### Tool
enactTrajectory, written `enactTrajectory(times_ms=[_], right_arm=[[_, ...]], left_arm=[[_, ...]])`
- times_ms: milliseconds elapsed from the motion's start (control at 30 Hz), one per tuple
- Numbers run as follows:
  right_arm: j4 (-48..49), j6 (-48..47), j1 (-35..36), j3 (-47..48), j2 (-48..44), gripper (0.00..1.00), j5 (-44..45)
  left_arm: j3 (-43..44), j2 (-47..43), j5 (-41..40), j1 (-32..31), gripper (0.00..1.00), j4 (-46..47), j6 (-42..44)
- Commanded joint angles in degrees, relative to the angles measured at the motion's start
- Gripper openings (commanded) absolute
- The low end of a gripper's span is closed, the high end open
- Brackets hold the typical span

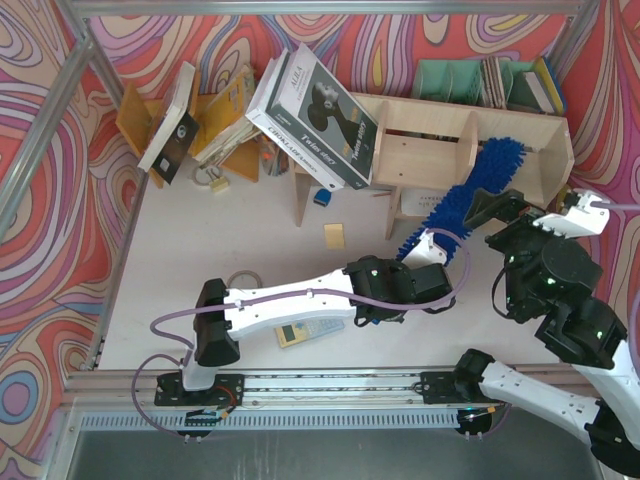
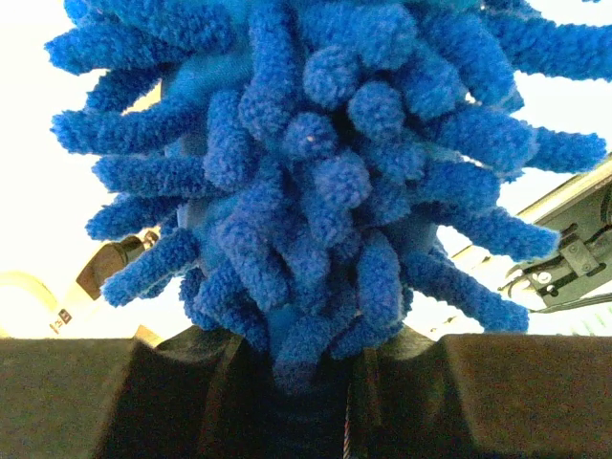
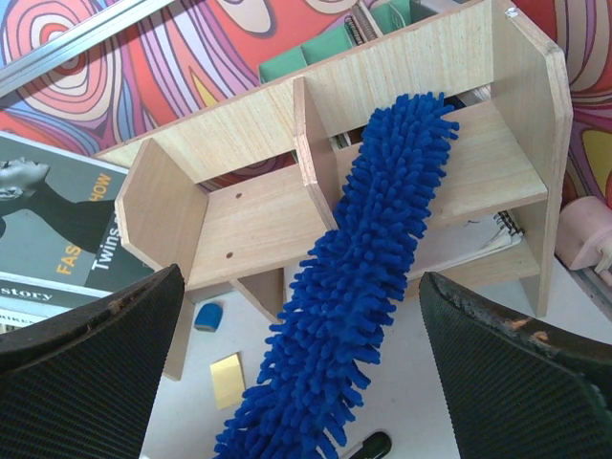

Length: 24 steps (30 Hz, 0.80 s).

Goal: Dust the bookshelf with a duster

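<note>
Left gripper (image 2: 306,387): closed tight on the near end of the duster (image 2: 316,191). In the left wrist view the blue fluff bulges out just above the two dark fingers (image 2: 172,402).
Right gripper (image 1: 490,208): jaws wide apart and holding nothing. It hovers right of centre in the overhead view, near the duster's middle and pointing at the shelf.
Duster position: it runs diagonally from lower centre up to the right in the overhead view. Its far tip lies inside the upper tier of the bookshelf (image 3: 258,220), in the compartment to the right of the upright divider (image 3: 311,143), and rests on that tier's board.
Step in hand: probably wiping that right-hand compartment, with the other compartments not yet reached.
Risk, divider: the head lies just beside the divider's front edge. A sweep toward the left of the frame would probably jam the fluff against it and push the whole shelf instead of dusting it.
Risk, leaning magazine (image 1: 320,115): a large magazine is propped against the shelf's left end. If the shelf gets nudged, the magazine could slide or fall over.
Risk, grip: the duster is held only at its near end. Pressing the tip down hard could twist the handle in the claw.
Risk, arms: the open right claw is close to the duster. A wide swing of the left arm could knock the duster into it.
Risk, spiral notebook (image 3: 488,234): it lies inside the lower tier and could catch the fluff if the head drops.
</note>
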Motion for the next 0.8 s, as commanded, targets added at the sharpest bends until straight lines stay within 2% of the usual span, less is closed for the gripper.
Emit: enactTrajectory(times_ms=[0,200,467,667,767], right_arm=[[0.7,1.0,0.0,-0.4,-1.4,0.99,1.0],[-0.1,1.5,0.0,-0.4,-2.1,0.99,1.0],[-1.0,1.7,-0.1,0.1,-2.4,0.99,1.1],[-0.8,1.7,0.0,0.0,-2.4,0.99,1.2],[-0.4,1.8,0.0,-0.4,-2.2,0.99,1.1]], left_arm=[[2.4,-1.0,-3.4,-0.4,0.00,-4.2,-3.1],[7.2,2.6,-0.4,-0.4,0.00,-1.8,0.7],[17.7,10.5,4.4,-0.4,0.00,-2.6,4.4],[18.3,11.6,5.5,-0.4,0.00,-2.9,4.6],[16.2,10.2,2.7,-0.4,0.00,-3.9,3.4]])
